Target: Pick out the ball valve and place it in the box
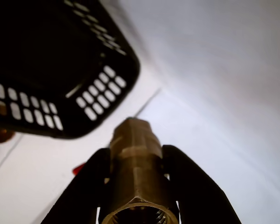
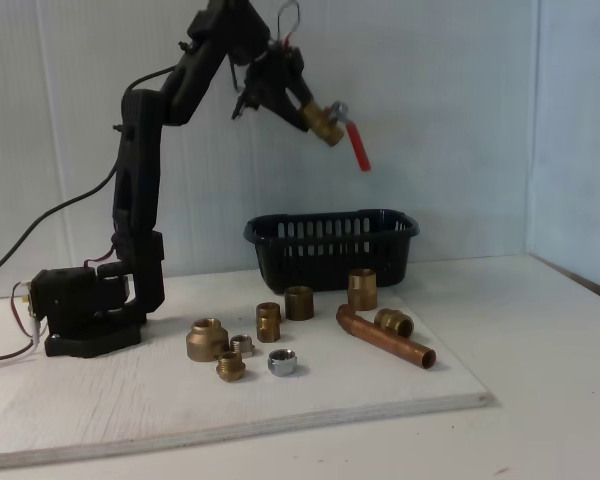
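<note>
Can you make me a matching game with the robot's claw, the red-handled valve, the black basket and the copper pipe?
Things:
1. claw
2. ball valve
3. box
4. copper pipe

Where or how:
A. lying on the white board
B. held up in the air
C. standing behind the brass fittings
D. shut around brass

Pairs: 1-D, 2-B, 3-C, 4-A
</note>
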